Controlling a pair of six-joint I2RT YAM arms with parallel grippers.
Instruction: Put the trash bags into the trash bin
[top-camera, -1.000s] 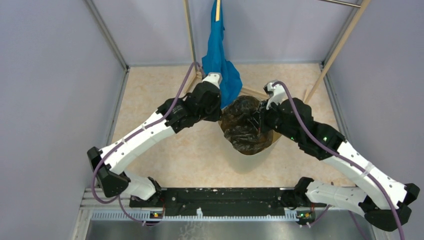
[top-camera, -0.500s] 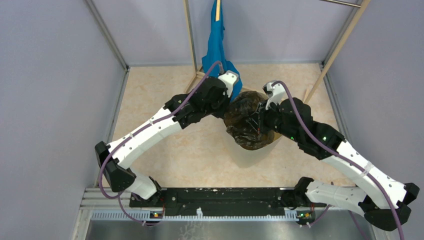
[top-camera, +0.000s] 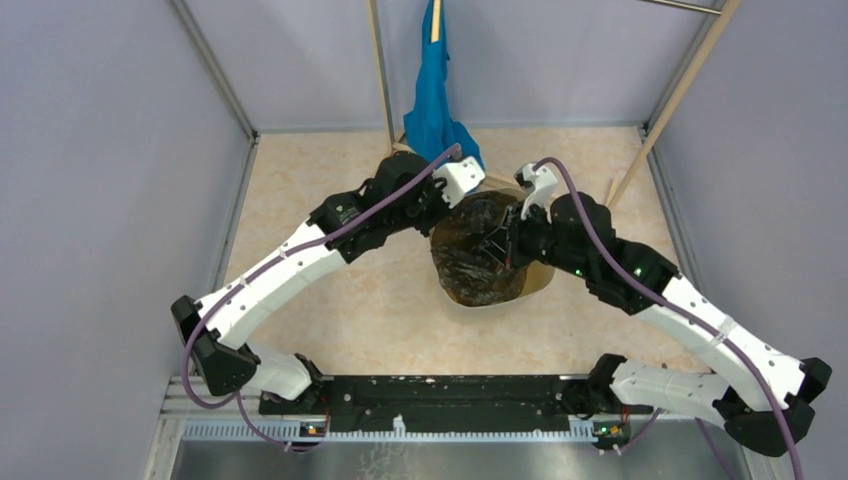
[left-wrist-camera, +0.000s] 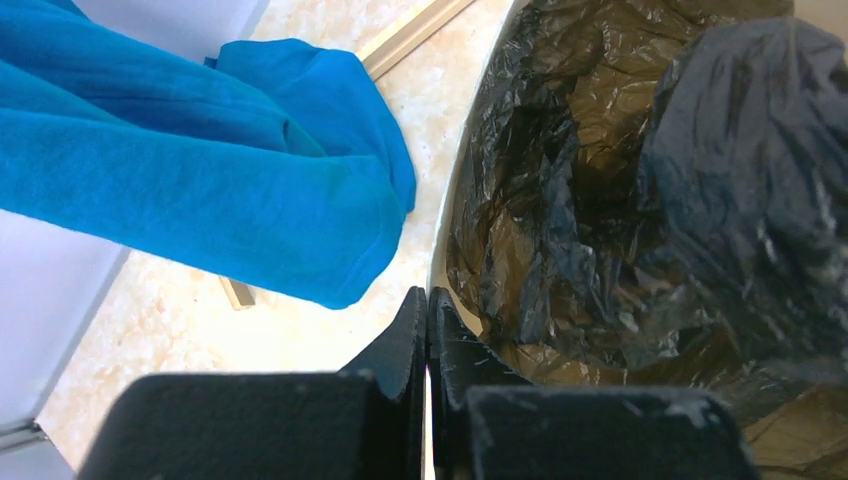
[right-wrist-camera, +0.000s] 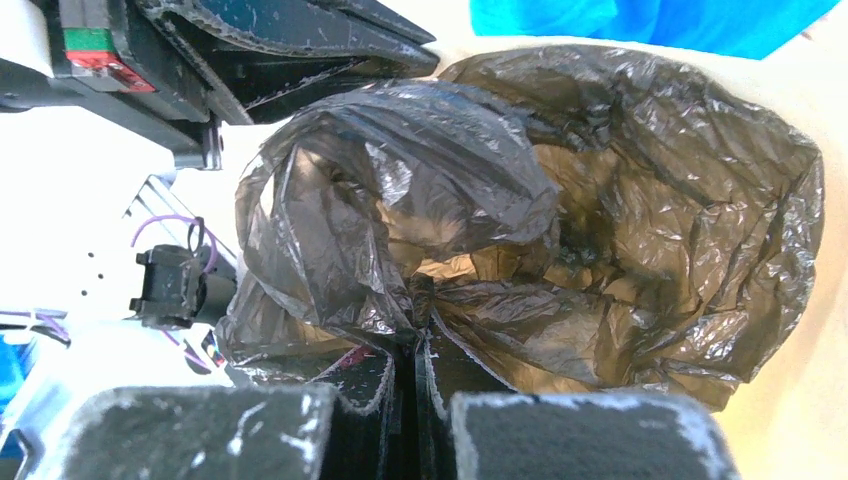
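**Both claws clenched at the mouth of the bin, bag bunched inside**

From the overhead view you see the cream trash bin (top-camera: 543, 276) standing on the beige marbled desk (top-camera: 320, 180), between the two arms. The dark, see-through trash bag (top-camera: 478, 255) lies crumpled in the bin's mouth and covers most of the opening. Bare rim shows only on the right and near sides.

Your left claw (left-wrist-camera: 428, 300) is clenched, its two black fingers pressed flat against each other. Its tips sit at the bin's rim (left-wrist-camera: 443, 235), on the far-left side of the opening, just beside the wrinkled film (left-wrist-camera: 620, 180). You cannot tell from this view whether any film is caught between them.

Your right claw (right-wrist-camera: 418, 300) is also clenched, and here the grip shows: a fold of the bag (right-wrist-camera: 560, 220) gathers into a pinch at the fingertips, with loose film billowing up and to the left of it. The bin's cream wall (right-wrist-camera: 800, 380) rises on the right of that view.

A bright blue cloth (top-camera: 435, 100) hangs from a wooden rack (top-camera: 380, 70) behind the bin. Its lower end (left-wrist-camera: 200, 170) droops near the rim, close beside the left claw but apart from the bag
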